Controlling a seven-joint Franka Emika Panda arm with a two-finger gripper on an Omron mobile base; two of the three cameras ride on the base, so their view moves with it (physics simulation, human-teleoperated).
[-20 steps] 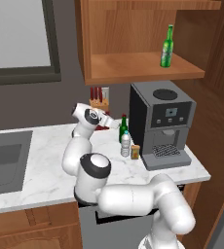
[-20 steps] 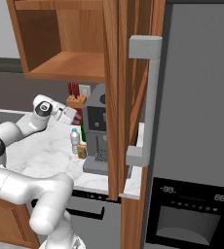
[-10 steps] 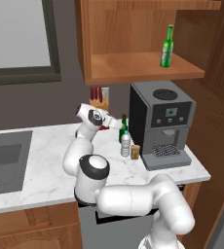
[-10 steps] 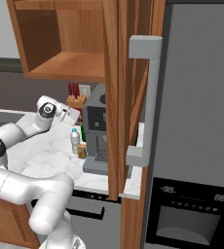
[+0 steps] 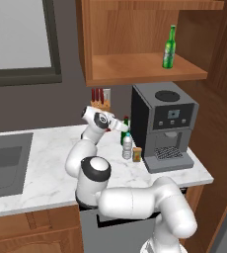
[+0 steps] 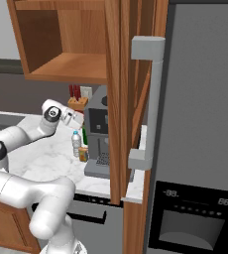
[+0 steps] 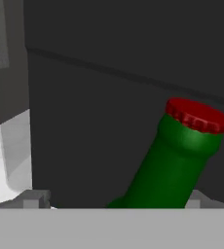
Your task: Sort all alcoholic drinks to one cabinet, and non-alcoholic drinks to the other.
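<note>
The gripper [image 5: 121, 126] hangs wide open at the neck of the dark bottle [image 7: 175, 160], holding nothing; in the hand view the red cap [image 7: 198, 115] sits above the right fingertip. That bottle [image 5: 125, 131] stands on the counter [image 5: 41, 168] left of the coffee machine [image 5: 164, 126], with the water bottle [image 5: 128, 146] just in front. The bright bottle [image 5: 170, 48] stands in the wide cabinet [image 5: 135, 66] above.
</note>
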